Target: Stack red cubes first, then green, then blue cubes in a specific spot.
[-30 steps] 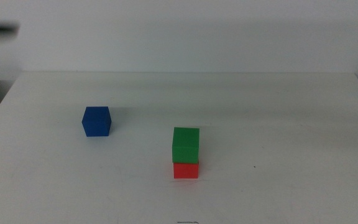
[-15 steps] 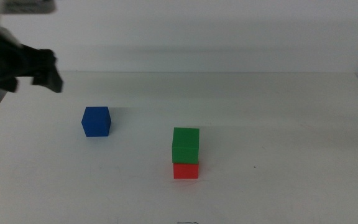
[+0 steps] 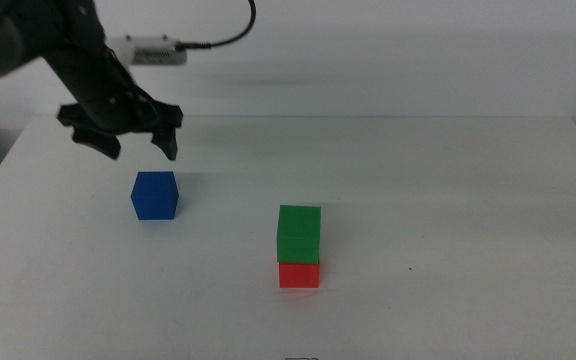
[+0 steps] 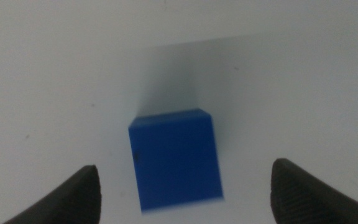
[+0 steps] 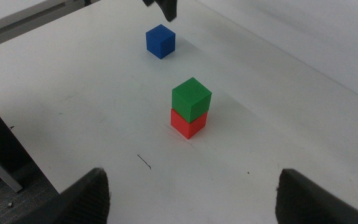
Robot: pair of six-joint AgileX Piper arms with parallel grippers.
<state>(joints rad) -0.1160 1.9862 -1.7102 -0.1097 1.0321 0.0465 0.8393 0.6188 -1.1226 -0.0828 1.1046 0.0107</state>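
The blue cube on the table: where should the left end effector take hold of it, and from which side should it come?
Probably from above, closing on two opposite side faces of the blue cube. It lies flat and alone on the table, clear of the green cube on the red cube. The left end effector hovers open above it, a jaw either side in the left wrist view.

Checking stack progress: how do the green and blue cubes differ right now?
Support: the green cube sits on top of the red cube; the blue cube rests directly on the table.
Gripper: the open left gripper hovers just above the blue cube, its jaws spread wider than it; nothing is near the green cube, and the right gripper waits back, open.
Colour: green versus dark blue.
Shared: same size, plain matte faces.
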